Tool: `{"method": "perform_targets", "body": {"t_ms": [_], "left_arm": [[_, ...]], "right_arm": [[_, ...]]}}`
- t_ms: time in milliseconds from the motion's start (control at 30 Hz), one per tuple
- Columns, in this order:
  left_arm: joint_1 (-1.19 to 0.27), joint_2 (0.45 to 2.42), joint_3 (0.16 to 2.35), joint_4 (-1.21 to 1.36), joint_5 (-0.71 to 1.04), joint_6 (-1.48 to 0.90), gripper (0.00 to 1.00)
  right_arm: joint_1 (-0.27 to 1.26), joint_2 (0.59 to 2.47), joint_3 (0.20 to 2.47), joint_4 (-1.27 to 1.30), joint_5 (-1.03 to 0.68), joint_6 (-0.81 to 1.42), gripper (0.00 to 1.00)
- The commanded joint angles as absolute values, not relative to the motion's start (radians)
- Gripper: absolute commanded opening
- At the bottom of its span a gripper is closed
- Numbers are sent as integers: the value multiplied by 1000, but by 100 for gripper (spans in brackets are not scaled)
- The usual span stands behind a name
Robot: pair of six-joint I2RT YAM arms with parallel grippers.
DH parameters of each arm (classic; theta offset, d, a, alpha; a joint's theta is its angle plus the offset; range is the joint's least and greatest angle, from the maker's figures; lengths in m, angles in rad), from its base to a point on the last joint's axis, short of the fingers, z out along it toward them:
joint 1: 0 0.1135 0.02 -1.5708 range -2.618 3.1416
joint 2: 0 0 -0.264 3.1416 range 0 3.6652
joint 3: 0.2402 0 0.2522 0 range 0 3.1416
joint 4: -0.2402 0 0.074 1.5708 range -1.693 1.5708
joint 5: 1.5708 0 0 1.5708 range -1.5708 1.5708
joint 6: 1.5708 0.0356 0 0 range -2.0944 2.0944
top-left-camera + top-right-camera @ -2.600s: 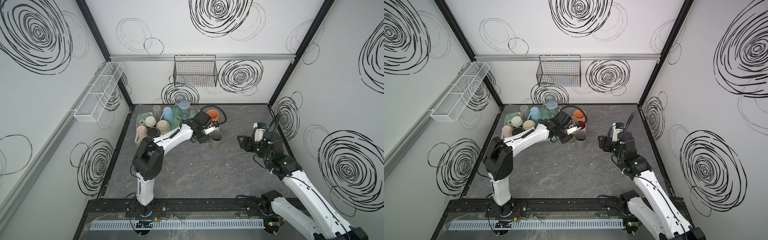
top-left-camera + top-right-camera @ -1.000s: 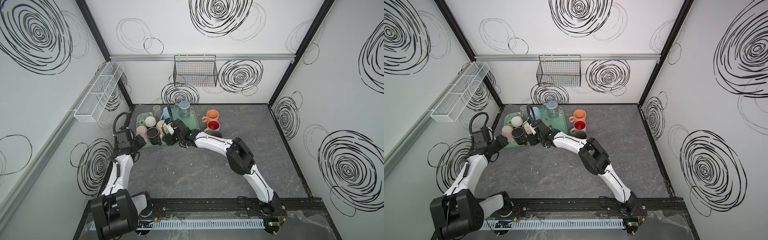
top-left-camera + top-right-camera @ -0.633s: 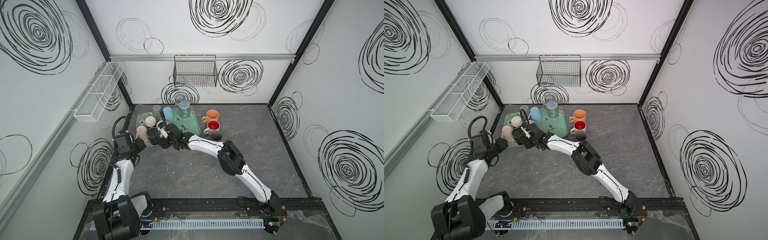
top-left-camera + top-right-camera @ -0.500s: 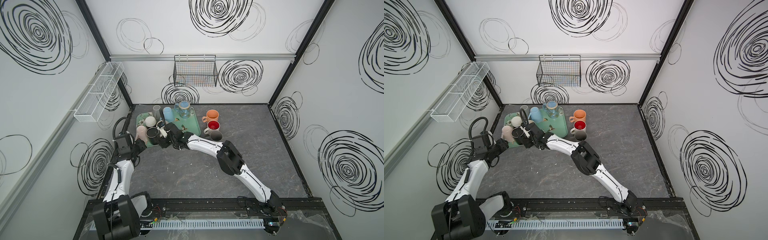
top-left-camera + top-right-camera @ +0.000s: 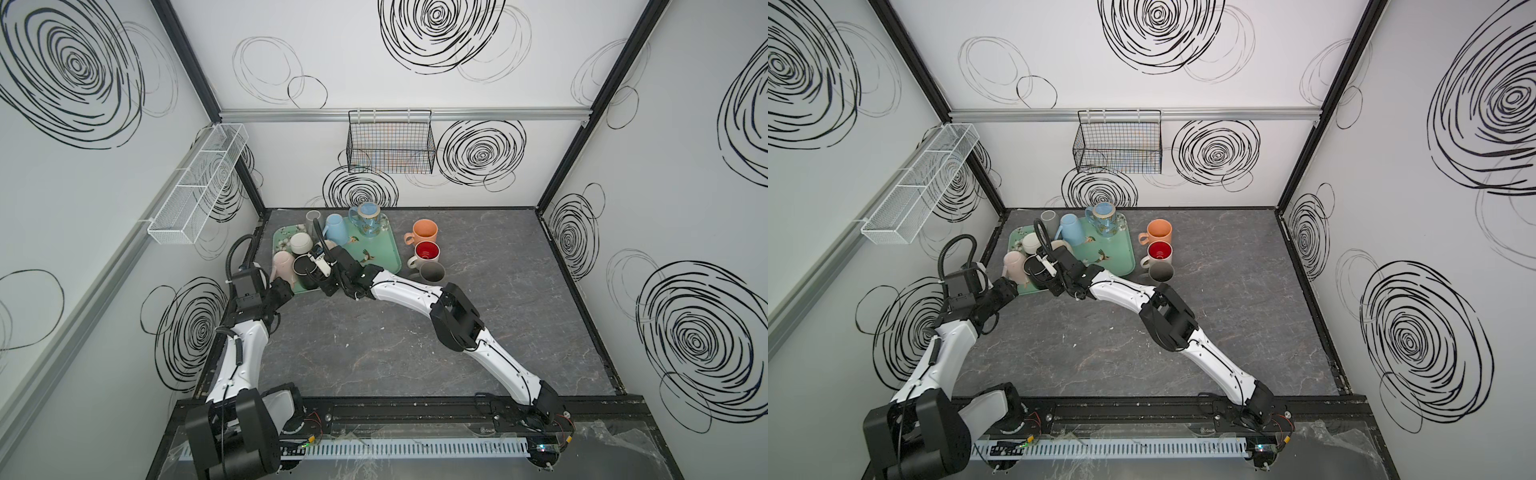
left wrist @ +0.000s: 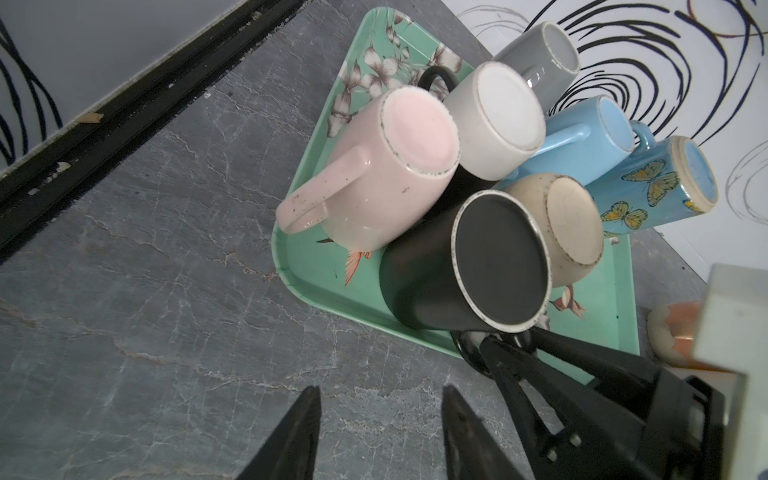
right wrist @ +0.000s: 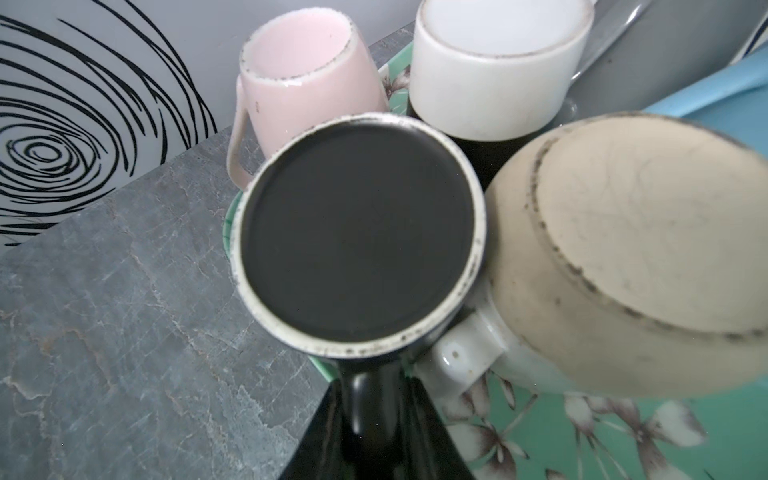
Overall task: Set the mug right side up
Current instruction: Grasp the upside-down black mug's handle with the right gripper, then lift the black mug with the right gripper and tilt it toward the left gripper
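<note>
- So, the black mug (image 7: pixel 357 232) sits upside down, base facing up, at the front corner of the green tray (image 6: pixel 316 291) on the left arm's side. It's packed in tight, with the pink mug (image 6: pixel 374 174) and the beige mug (image 7: pixel 623 249) right beside it.
- The right gripper (image 7: pixel 376 386) is closing on the black mug's handle (image 7: pixel 374 419), 1 jaw on each side of the loop.
- The left gripper (image 6: pixel 380 432) hangs over bare tabletop (image 6: pixel 145 291) just off the tray, jaws apart with nothing in them.
- My guess on handling: it's glazed ceramic, so rigid, fairly heavy for a 2-finger pinch, and slick. It won't flex, but it'll chip if it knocks a neighbour or drops.
- The handle looks like the sensible place to hold, since the neighbours leave little room around the body.
- The downside is that the weight hangs off to 1 side, so I'd expect it to want to swivel in the jaws mid-flip.
- I'd lift it straight up, clear of the beige mug's handle close by, before rotating.
</note>
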State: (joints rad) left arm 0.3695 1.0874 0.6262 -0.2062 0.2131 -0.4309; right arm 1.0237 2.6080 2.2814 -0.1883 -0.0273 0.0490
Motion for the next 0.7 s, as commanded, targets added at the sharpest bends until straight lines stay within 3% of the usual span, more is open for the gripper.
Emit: {"method": "perform_targets", "body": {"t_ms": [0,167,667], "left_arm": [[383,1088,617,-161,224,-433,50],[383,1073,618,-172,223,-431,50],[383,962,644,-230,292,-428,51]], "right_arm": [[1036,2593,2311,-241,25,-27,17],[1051,2563,2309,-250,31,-89,0],[1063,2246,1936,58,-6,-55,0]]}}
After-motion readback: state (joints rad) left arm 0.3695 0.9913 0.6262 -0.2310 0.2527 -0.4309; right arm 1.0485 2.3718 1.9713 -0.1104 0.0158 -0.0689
